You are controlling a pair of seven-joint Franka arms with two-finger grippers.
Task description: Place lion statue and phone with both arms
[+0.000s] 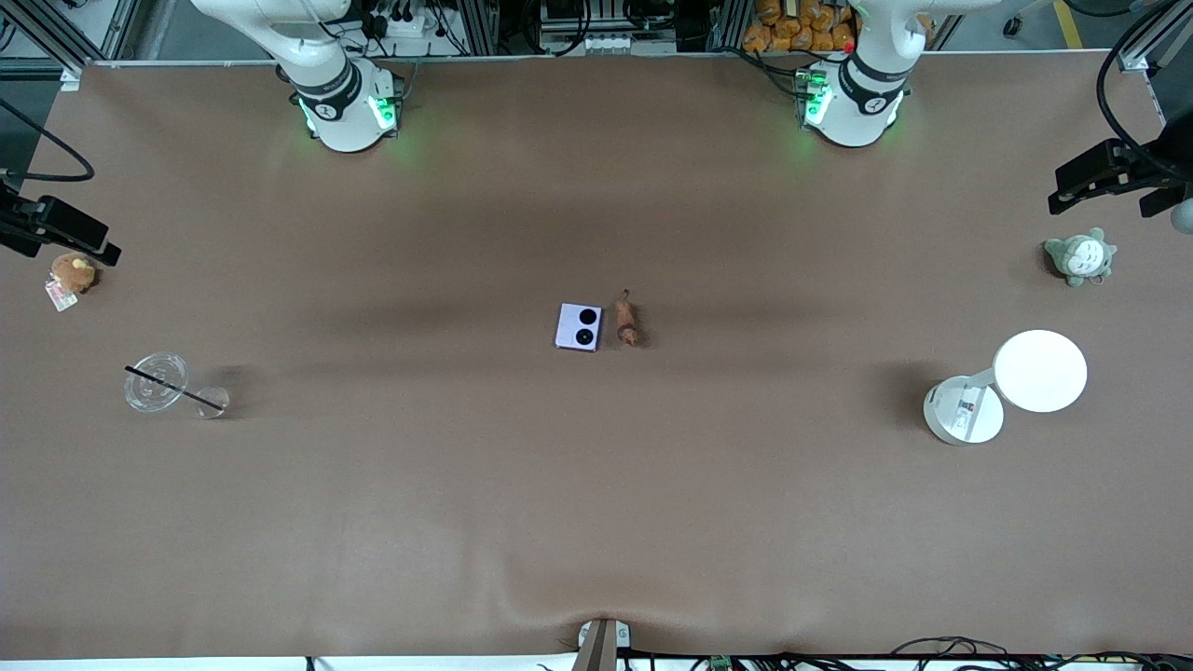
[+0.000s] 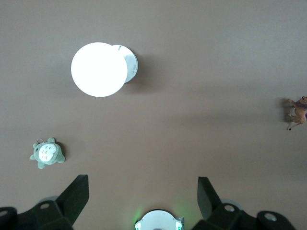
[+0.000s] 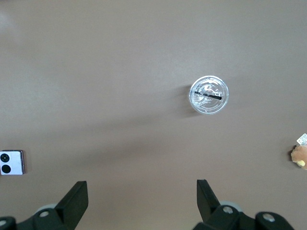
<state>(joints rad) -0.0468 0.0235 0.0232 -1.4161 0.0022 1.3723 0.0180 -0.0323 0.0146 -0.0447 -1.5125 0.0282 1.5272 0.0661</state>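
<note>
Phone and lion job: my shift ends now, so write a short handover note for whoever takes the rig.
Left gripper: open, empty, up over the table's left-arm end, waiting.
Right gripper: open, empty, up over the right-arm end.
Phone lies flat mid-table, camera circles up. Lion lies right beside it, toward the left arm's end, apart from it.
Done: the pair sit together mid-table, both arms clear of them.
Left: nothing visibly in progress; check whether this is the wanted placement.
</note>
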